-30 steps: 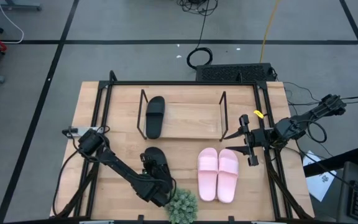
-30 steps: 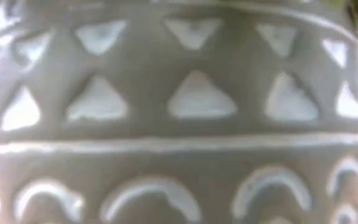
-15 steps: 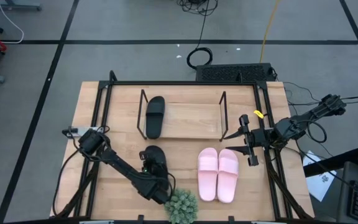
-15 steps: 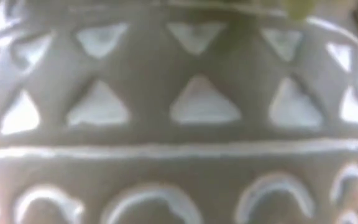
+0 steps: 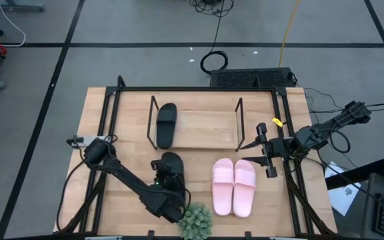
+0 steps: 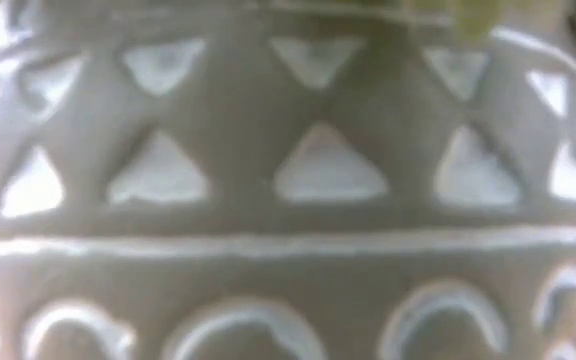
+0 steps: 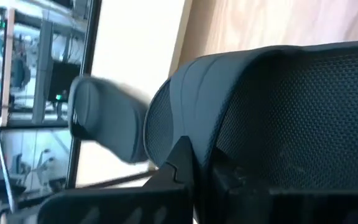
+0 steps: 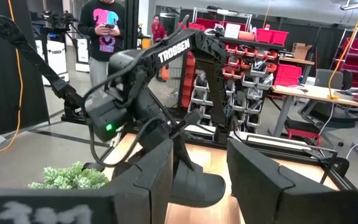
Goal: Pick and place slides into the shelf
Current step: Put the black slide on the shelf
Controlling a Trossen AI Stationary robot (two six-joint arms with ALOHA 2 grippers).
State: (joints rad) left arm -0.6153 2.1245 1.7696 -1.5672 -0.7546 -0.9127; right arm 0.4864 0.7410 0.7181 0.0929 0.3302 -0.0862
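One black slide (image 5: 167,125) lies on the shelf (image 5: 205,127), at its left end. My left gripper (image 5: 161,181) is shut on the second black slide (image 5: 171,165), in front of the shelf; it also shows in the right wrist view (image 8: 197,182). The pink pair (image 5: 234,187) lies side by side on the table, to the right of it. My right gripper (image 5: 245,152) is open and empty beside the shelf's right end frame, above the table. My left gripper holds the black slide by its near part, at the strap (image 7: 272,106); one finger (image 7: 180,163) lies against the strap's edge. The fingers come from the table's near side, slanting toward the far edge. The slide's far end (image 5: 173,159) sticks out past the fingers and looks raised off the table.
A potted green plant (image 5: 195,222) stands at the near edge, right beside my left arm's wrist; its patterned pot (image 6: 288,180) fills the low view. Black rails (image 5: 285,120) frame the table. People (image 8: 104,31) stand in the room beyond.
My left gripper has moved a little toward the far edge with the black slide, which now stands slightly nearer the shelf than a second ago.
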